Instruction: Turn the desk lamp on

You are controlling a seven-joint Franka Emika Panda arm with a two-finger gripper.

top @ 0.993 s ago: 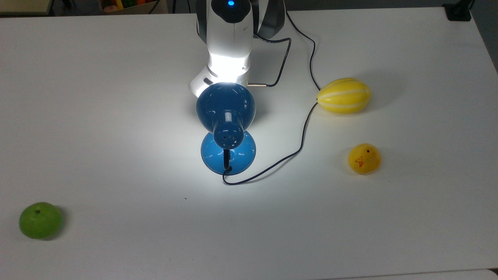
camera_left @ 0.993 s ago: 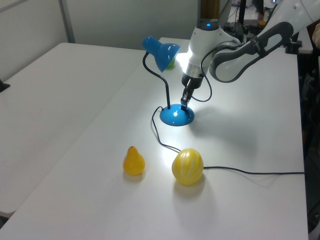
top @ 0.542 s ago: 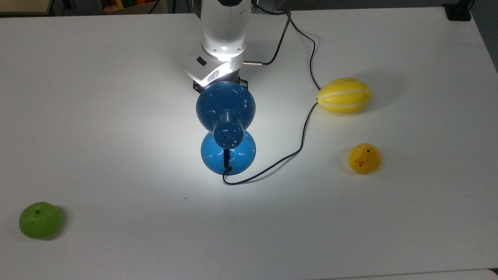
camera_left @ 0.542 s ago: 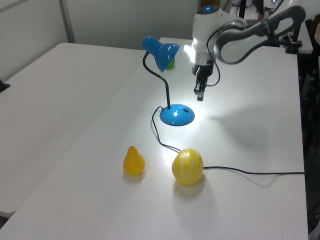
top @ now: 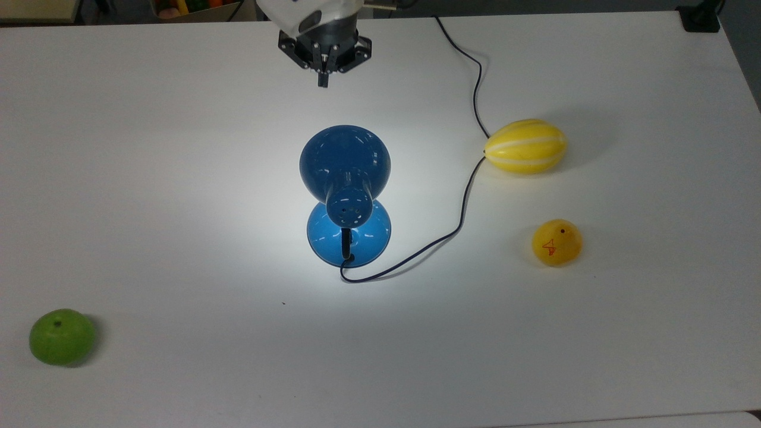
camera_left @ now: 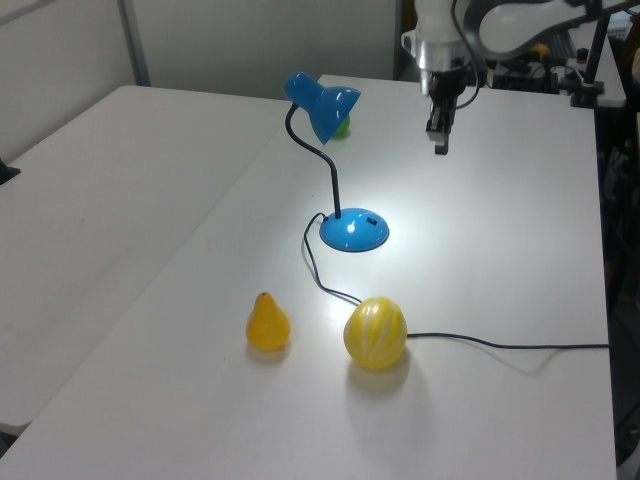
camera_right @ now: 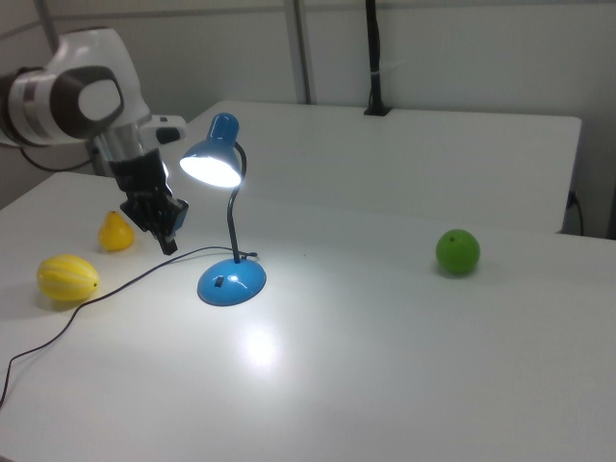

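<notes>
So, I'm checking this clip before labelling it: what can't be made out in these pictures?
- Desk lamp bulb: top view, covered by the shade; it shows lit in the right view.
- Switch on the base: a small dark mark in the left view, position too small to read.
- Cord far end: cut off at the left view's right edge.
- Arm above the gripper: cut by the top view's upper edge.

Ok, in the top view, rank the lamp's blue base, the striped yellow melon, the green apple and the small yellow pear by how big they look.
Largest to smallest in the top view:
1. lamp's blue base, partly covered by the shade
2. striped yellow melon, close to the base in size
3. green apple
4. small yellow pear
The apple lies nearer the picture's edge, so its lead over the pear is unsure.
</notes>
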